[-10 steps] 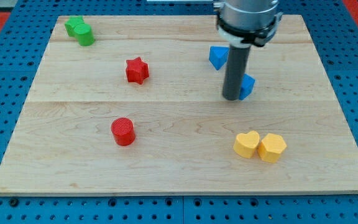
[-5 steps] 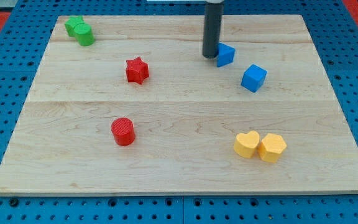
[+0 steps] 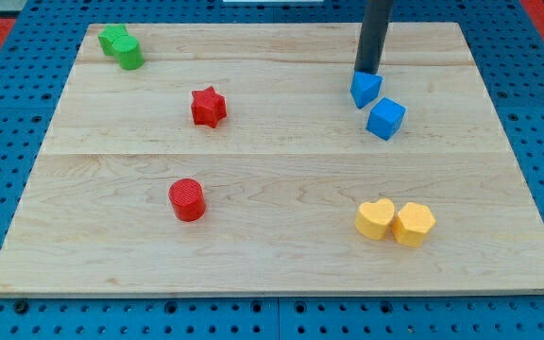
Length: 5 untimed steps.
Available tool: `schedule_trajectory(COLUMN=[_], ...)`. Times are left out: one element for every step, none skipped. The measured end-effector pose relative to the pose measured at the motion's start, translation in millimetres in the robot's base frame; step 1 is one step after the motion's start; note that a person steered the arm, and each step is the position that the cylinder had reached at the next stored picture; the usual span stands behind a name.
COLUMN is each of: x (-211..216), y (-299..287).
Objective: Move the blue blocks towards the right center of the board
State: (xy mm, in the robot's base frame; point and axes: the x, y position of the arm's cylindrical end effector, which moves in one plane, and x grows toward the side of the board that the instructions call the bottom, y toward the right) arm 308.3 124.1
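Observation:
Two blue blocks lie in the board's upper right part. A blue wedge-like block (image 3: 365, 89) sits just above and left of a blue cube (image 3: 385, 119), almost touching it. My tip (image 3: 367, 72) stands at the top edge of the wedge-like block, touching or nearly touching it. The rod rises out of the view's top.
A red star (image 3: 209, 106) is left of centre, a red cylinder (image 3: 187, 199) lower left. Two green blocks (image 3: 121, 45) sit at the top left corner. A yellow heart (image 3: 375, 218) and a yellow hexagon-like block (image 3: 413, 224) touch at the lower right. The wooden board (image 3: 272, 264) rests on a blue pegboard.
My tip moved from the blue cube's left up to the wedge-like block's left, then to its top. The wedge-like block slid right and down, close to the cube.

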Motion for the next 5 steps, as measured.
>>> schedule_trajectory(x=[34.7,39.3,31.4,28.8,28.7], y=[1.1,16.2,19.8,19.8,19.8])
